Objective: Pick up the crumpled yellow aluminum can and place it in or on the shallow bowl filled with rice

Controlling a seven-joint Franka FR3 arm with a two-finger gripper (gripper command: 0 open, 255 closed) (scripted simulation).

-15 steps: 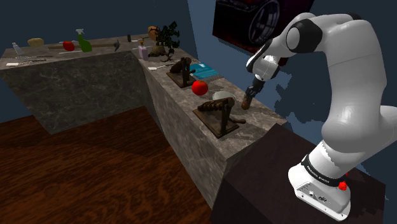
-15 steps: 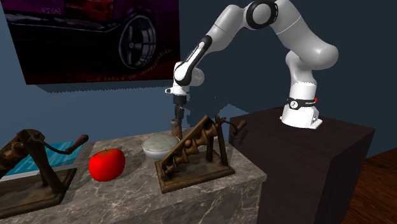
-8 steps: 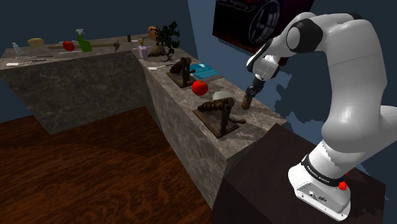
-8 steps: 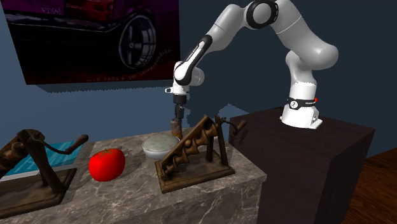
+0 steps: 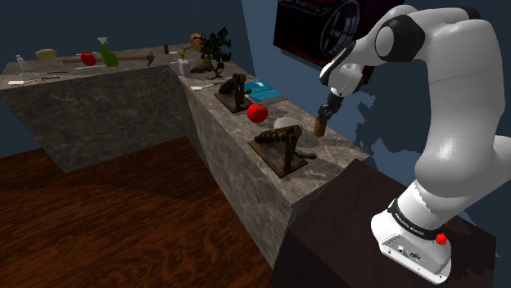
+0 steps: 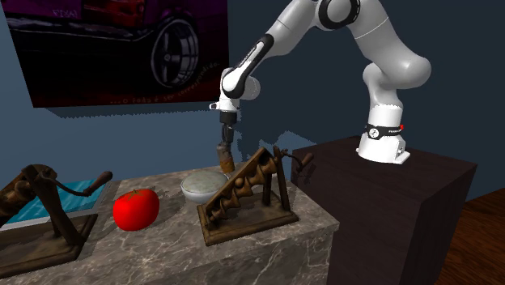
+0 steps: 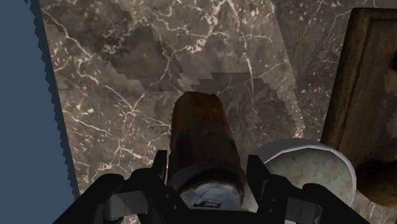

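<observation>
The gripper [image 7: 207, 170] grasps the brownish can [image 7: 197, 127] by its upper end, holding it upright and seemingly clear of the worktop [image 7: 114, 76], right of centre in the shoulder view. That height would probably not let it clear the rim of the bowl [image 7: 312, 168] just beside it.

No legible text or numbers

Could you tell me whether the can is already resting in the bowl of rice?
No, the gripper clasps the brownish can between its fingers, beside the bowl rather than in it.
</observation>
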